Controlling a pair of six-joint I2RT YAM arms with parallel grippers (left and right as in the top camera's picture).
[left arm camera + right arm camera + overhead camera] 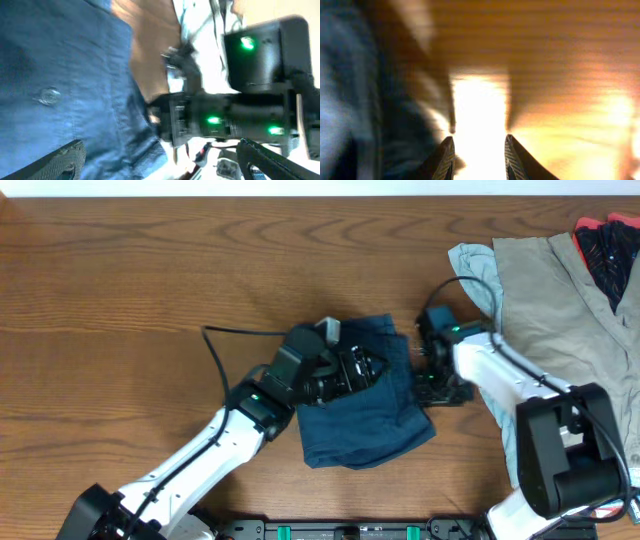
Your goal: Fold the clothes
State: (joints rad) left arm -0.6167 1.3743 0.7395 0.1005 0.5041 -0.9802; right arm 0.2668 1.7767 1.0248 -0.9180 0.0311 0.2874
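The clothes (365, 425), dark navy shorts, lie folded into a compact bundle at the table's middle. My left gripper (362, 368) hovers over the bundle's upper part. In the left wrist view the navy cloth (65, 65) with a small button (48, 96) fills the left side, and my left gripper (160, 150) stands wide open, empty. My right gripper (425, 372) sits at the bundle's right edge. In the right wrist view its fingers (445, 157) are parted over bare, brightly lit wood, with my right gripper (479, 142) open and the dark cloth (350, 105) blurred to the left.
A tan garment (560, 310) is heaped at the right over a pale blue-grey one (470, 262). A red and dark striped item (610, 240) lies in the far right corner. A black cable (230, 332) loops left of the bundle. The right arm's body (255, 100) is close ahead of the left gripper.
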